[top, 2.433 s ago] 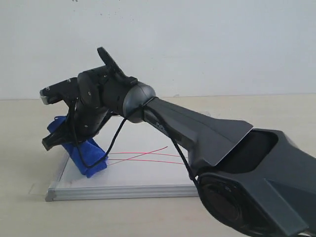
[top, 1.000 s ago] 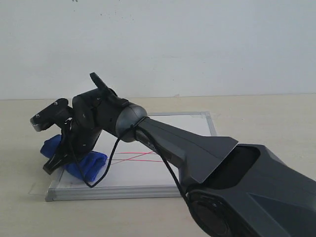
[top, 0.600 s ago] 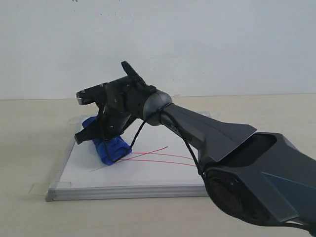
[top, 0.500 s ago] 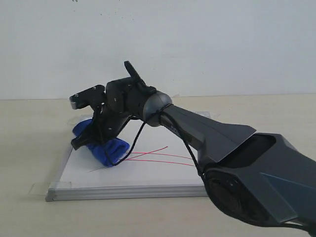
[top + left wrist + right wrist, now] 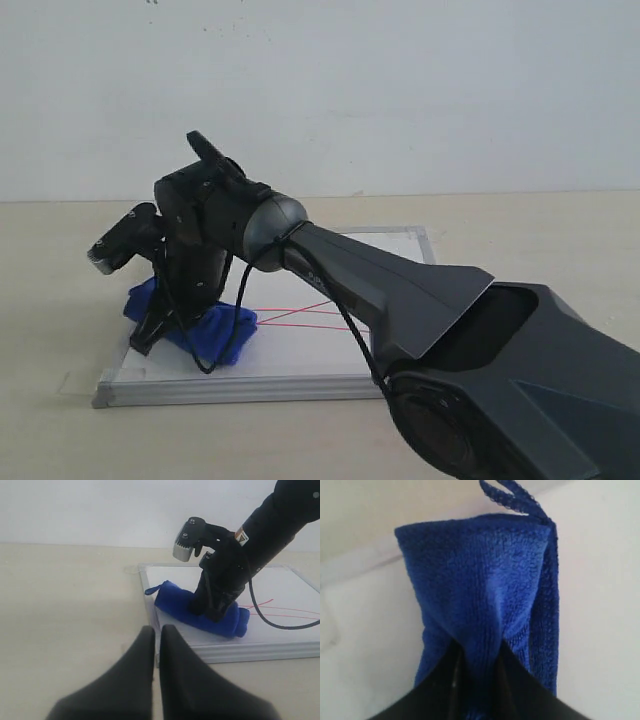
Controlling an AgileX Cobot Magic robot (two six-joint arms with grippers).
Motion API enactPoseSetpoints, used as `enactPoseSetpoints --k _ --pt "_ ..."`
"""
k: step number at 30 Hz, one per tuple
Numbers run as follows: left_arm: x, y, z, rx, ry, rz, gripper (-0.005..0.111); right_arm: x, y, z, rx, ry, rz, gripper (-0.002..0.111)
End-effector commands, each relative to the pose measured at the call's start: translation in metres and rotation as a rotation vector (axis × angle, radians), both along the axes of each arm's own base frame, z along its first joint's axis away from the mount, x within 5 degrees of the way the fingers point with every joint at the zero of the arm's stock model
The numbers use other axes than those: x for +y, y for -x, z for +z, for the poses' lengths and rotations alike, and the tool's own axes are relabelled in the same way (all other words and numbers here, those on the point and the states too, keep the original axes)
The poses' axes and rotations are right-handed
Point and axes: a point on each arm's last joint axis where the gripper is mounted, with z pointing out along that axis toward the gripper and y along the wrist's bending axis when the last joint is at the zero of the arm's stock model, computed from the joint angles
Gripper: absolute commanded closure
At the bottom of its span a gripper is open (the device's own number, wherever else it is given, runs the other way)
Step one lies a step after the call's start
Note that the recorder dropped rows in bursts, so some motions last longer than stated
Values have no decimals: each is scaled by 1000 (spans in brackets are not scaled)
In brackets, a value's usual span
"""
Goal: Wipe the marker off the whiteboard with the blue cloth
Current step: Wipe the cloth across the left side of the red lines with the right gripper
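The whiteboard [image 5: 300,355] lies flat on the table, with thin red marker [image 5: 305,310] lines crossing near its middle. My right gripper [image 5: 165,322] reaches across to the board's near left part, shut on the blue cloth [image 5: 218,332] and pressing the rolled bundle onto the white surface. In the right wrist view the cloth [image 5: 485,590] is pinched between the right gripper [image 5: 479,652] jaws, its loop [image 5: 512,497] pointing away. My left gripper [image 5: 156,630] hovers shut and empty over the table just off the whiteboard [image 5: 280,632] corner, looking at the cloth [image 5: 175,605] and marker [image 5: 295,614].
The right arm [image 5: 420,300] stretches over the board's near right part and hides it. A clear tape tab [image 5: 80,382] sticks out at the near left corner. Pale tabletop surrounds the board and a white wall stands behind.
Over the last half second the right gripper has dragged the cloth from the far left part of the board back toward the near left corner. The red lines at the middle remain.
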Motion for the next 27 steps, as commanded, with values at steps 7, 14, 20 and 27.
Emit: enactPoseSetpoints --k 7,14,20,27 --pt "0 0 -1 -3 -1 -2 103 -41 -23 -25 115 108 -198 108" --pt "0 0 -1 -3 -1 -2 103 -1 15 -24 200 18 218 108" --pt "0 0 -1 -3 -1 -2 103 0 17 -24 181 34 265 108" --pt "0 0 -1 -3 -1 -2 103 8 25 -14 269 -99 260 108"
